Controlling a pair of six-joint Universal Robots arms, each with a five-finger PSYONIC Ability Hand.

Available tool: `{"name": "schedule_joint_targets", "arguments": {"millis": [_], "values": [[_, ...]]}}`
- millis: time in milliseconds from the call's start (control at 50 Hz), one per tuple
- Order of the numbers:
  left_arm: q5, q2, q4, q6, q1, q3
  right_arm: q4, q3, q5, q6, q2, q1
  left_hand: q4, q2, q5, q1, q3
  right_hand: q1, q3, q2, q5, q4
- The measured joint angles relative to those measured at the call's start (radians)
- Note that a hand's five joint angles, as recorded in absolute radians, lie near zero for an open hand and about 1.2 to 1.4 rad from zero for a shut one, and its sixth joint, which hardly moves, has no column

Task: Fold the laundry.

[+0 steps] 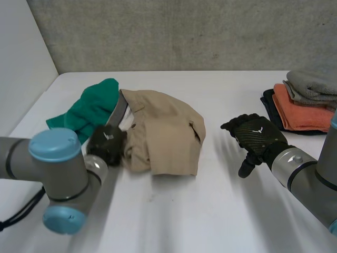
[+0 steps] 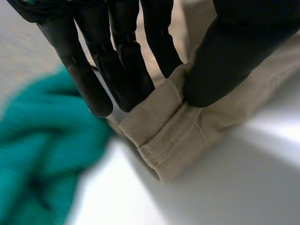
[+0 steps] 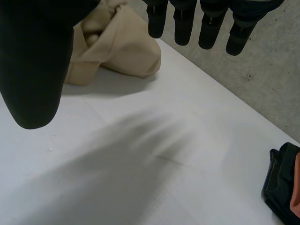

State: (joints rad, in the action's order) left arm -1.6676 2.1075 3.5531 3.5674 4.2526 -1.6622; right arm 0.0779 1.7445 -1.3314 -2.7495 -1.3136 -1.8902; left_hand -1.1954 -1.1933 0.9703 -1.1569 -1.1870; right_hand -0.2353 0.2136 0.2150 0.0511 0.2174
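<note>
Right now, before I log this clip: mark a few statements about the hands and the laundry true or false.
1. The left hand pinches an edge of the beige garment. True.
2. The green cloth lies beside the beige garment. True.
3. The right hand holds the green cloth. False: it is open above the table, holding nothing.
4. The top of the folded stack is orange. False: a grey piece tops it, with an orange piece under that.

green cloth (image 2: 28,154): blurred | folded stack (image 1: 305,105): cut off at head view's edge | beige garment (image 1: 168,132): corner behind left hand (image 1: 107,143)
</note>
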Motion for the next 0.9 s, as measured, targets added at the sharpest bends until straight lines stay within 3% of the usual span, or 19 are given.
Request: {"name": "schedule_joint_targets", "arguments": {"millis": [120, 240, 320, 400, 460, 480, 540, 580, 600, 620, 640, 680, 780, 900], "values": [[-0.088, -0.110, 0.175, 0.028, 0.011, 0.101, -0.001, 0.000, -0.007, 0.004, -0.007, 0.000, -0.003, 0.000, 0.000, 0.000, -0.001, 0.000, 0.000, 0.000, 0.000, 0.000], [-0.050, -0.128, 0.257, 0.067, -0.004, 0.283, -0.002, 0.001, -0.022, 0.004, -0.019, 0.001, -0.003, -0.002, 0.000, 0.000, -0.001, 0.000, 0.000, 0.000, 0.000, 0.000], [0.054, -0.092, 0.270, 0.050, -0.047, 0.393, -0.001, 0.004, -0.030, 0.003, -0.030, 0.003, -0.003, -0.002, 0.000, 0.000, -0.002, 0.000, 0.000, 0.000, 0.000, 0.000], [0.205, -0.034, 0.273, -0.052, -0.112, 0.469, 0.008, 0.006, -0.040, 0.000, -0.044, 0.004, -0.003, -0.004, 0.000, 0.000, -0.006, 0.000, 0.000, 0.000, 0.000, 0.000], [0.330, 0.027, 0.273, -0.190, -0.164, 0.515, 0.024, 0.005, -0.051, -0.005, -0.054, 0.010, -0.003, -0.005, 0.000, 0.000, -0.007, 0.000, 0.000, 0.000, 0.000, 0.000], [0.330, 0.027, 0.273, -0.190, -0.164, 0.515, 0.024, 0.005, -0.051, -0.005, -0.054, 0.010, -0.003, -0.005, 0.000, 0.000, -0.007, 0.000, 0.000, 0.000, 0.000, 0.000], [0.431, 0.116, 0.266, -0.362, -0.224, 0.556, 0.058, 0.003, -0.074, -0.009, -0.065, 0.039, -0.001, -0.003, 0.000, 0.001, -0.005, 0.000, 0.000, 0.000, 0.000, 0.000], [0.460, 0.164, 0.257, -0.426, -0.254, 0.569, 0.075, 0.001, -0.086, -0.009, -0.069, 0.059, 0.116, 0.122, -0.077, 0.097, 0.108, 0.000, 0.000, 0.000, 0.000, 0.000], [0.474, 0.199, 0.245, -0.462, -0.277, 0.575, 0.089, -0.001, -0.097, -0.008, -0.072, 0.079, 0.264, 0.282, -0.217, 0.266, 0.252, 0.000, 0.000, 0.000, 0.000, 0.000], [0.479, 0.219, 0.236, -0.479, -0.290, 0.577, 0.097, -0.003, -0.104, -0.006, -0.074, 0.092, 0.434, 0.432, -0.387, 0.461, 0.417, 0.000, 0.000, 0.000, 0.000, 0.000], [0.482, 0.233, 0.227, -0.488, -0.301, 0.578, 0.101, -0.005, -0.107, -0.005, -0.074, 0.102, 0.434, 0.432, -0.387, 0.461, 0.417, 0.000, 0.000, 0.000, 0.000, 0.000], [0.484, 0.258, 0.198, -0.501, -0.325, 0.576, 0.111, -0.012, -0.113, -0.003, -0.076, 0.131, 0.838, 0.830, -0.788, 0.860, 0.816, 0.000, 0.000, 0.000, 0.000, 0.000], [0.465, 0.236, 0.127, -0.488, -0.353, 0.553, 0.118, -0.032, -0.104, 0.002, -0.076, 0.187, 0.911, 0.901, -0.874, 0.883, 0.892, 0.000, 0.000, 0.000, 0.000, 0.000], [0.380, 0.101, 0.059, -0.442, -0.341, 0.493, 0.107, -0.053, -0.047, 0.016, -0.075, 0.211, 0.911, 0.901, -0.874, 0.883, 0.892, 0.000, 0.000, 0.000, 0.000, 0.000]]}}
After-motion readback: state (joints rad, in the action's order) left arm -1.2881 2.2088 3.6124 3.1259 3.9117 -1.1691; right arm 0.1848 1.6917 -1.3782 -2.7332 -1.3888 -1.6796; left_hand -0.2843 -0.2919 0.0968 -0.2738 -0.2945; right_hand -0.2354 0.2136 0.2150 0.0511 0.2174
